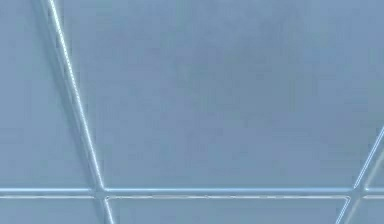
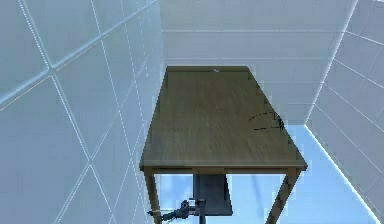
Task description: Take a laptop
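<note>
Forward view: pale blue wall tiles (image 1: pixel 220 90) with bright seams.
Arm side view: brown wooden table (image 2: pixel 215 130) between tiled walls; my arm (image 2: pixel 212 195) shows below its near edge.
Laptop: I cannot tell whether the thin dark marks (image 2: pixel 266 122) on the tabletop, near its right edge, are it.
Claw (image 2: pixel 170 212): low, by the table's near-left leg (image 2: pixel 150 192); I cannot tell how its fingers stand or whether it holds anything.

A brown wooden table (image 2: pixel 205 115) stands on thin wooden legs on a shiny pale blue floor (image 2: pixel 335 190). Its long left side is close beside a tiled wall (image 2: pixel 80 100). Near the far end of the top lies a tiny pale thing (image 2: pixel 215 71). Near the right edge lies a thin dark curly thing (image 2: pixel 266 123), too small to tell what it is.
</note>
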Robot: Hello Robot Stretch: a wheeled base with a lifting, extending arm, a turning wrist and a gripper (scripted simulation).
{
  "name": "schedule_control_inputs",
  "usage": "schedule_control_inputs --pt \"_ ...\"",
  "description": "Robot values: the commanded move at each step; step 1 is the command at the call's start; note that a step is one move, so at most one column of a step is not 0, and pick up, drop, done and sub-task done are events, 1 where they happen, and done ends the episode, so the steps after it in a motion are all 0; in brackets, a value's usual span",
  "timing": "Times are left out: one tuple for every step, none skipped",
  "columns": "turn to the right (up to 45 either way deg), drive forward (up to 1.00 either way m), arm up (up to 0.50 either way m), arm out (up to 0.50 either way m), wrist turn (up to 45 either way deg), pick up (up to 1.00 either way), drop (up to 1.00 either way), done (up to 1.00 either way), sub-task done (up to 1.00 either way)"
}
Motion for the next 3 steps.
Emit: schedule_control_inputs --pt "0.0 0.0 0.0 0.0 45.0 0.0 0.0 0.0 0.0" --pt "0.0 0.0 0.0 0.0 45.0 0.0 0.0 0.0 0.0" --pt "0.0 0.0 0.0 0.0 9.0 0.0 0.0 0.0 0.0"
